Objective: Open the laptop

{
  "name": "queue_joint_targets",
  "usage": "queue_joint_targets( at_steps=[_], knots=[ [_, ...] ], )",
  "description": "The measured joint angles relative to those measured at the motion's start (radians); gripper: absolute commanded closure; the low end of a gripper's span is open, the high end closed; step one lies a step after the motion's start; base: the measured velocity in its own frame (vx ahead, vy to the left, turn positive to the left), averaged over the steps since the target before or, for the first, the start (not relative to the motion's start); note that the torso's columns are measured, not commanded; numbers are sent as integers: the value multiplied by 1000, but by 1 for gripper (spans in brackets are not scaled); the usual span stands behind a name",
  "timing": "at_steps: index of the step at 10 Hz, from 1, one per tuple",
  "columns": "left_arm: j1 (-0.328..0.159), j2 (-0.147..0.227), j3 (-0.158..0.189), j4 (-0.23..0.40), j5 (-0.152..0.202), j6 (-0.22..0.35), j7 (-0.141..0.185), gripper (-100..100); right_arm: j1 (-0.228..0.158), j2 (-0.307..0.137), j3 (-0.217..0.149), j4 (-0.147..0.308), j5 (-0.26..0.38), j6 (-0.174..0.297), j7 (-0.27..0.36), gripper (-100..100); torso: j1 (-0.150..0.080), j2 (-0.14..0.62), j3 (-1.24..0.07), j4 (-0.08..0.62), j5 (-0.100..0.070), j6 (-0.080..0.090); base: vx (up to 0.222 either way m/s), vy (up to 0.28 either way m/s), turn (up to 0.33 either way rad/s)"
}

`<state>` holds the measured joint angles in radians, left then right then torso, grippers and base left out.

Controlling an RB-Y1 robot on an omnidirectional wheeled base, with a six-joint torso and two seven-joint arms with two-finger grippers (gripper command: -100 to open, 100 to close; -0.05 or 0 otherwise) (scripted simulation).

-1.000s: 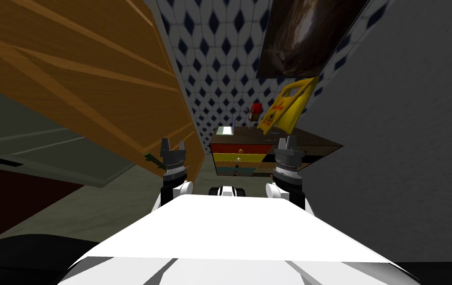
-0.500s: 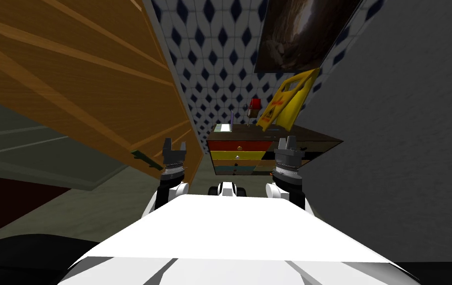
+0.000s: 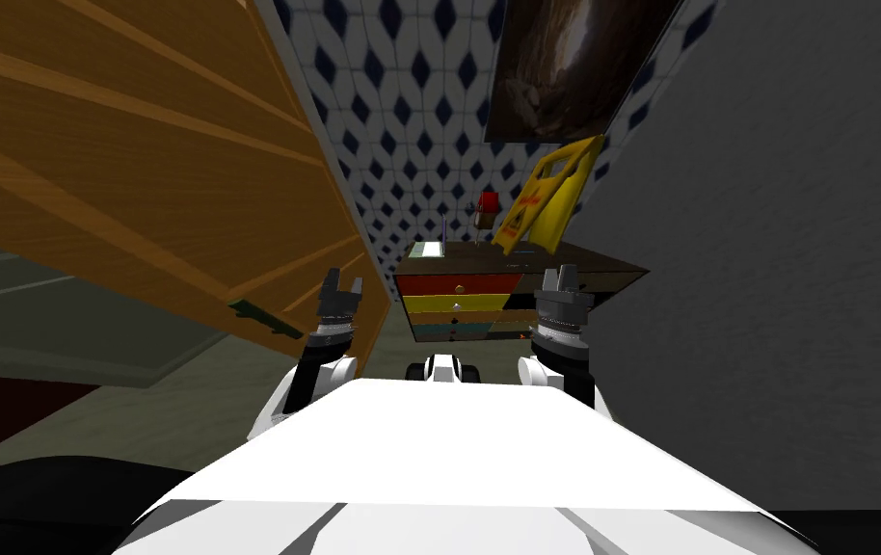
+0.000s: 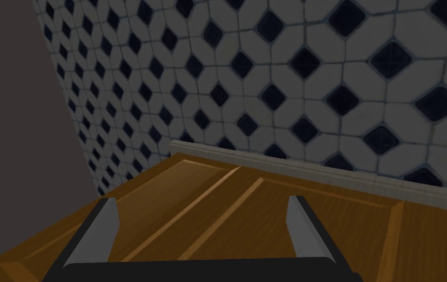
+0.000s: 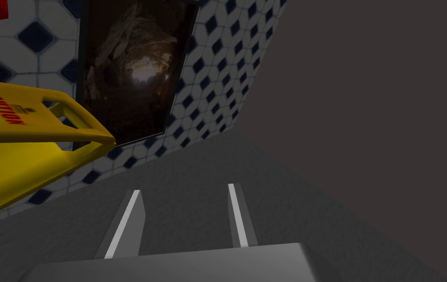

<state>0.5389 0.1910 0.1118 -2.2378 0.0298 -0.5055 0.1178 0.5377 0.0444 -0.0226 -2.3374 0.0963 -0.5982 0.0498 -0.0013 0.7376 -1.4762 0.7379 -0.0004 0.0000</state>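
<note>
Far ahead stands a dark-topped dresser (image 3: 467, 286) with red, yellow and teal drawer fronts. On its top left corner lies a small flat pale thing with a green rim (image 3: 427, 250), too small to tell whether it is the laptop. A thin purple upright stands beside it. My left gripper (image 3: 340, 286) is open and empty, held next to a wooden door (image 3: 140, 173); its wrist view looks along the door panel (image 4: 247, 215) with the gripper (image 4: 203, 215) above it. My right gripper (image 3: 558, 279) (image 5: 184, 210) is open and empty, near the grey wall (image 3: 776, 241).
A yellow caution sign (image 3: 545, 198) (image 5: 17, 147) leans over the dresser's right end, with a small red object (image 3: 488, 204) to its left. A dark framed picture (image 3: 564, 67) hangs on the diamond-tiled wall. The door on the left and the grey wall on the right leave a narrow passage.
The whole view has shifted, so I have moved; the door and dresser now sit further left. My left forearm has swung outward to the left and its gripper has tilted.
</note>
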Motion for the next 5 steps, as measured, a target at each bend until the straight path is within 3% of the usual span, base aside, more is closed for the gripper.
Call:
queue_joint_targets(
  at_steps=[5],
  knots=[
    [6, 129, 87, -6, 30, 166, 48, -100, 0, 0, 0, 0, 0, 0, 0, 0, 1, 1, 0, 0, 0, 0, 53, -104, -143]
  ],
)
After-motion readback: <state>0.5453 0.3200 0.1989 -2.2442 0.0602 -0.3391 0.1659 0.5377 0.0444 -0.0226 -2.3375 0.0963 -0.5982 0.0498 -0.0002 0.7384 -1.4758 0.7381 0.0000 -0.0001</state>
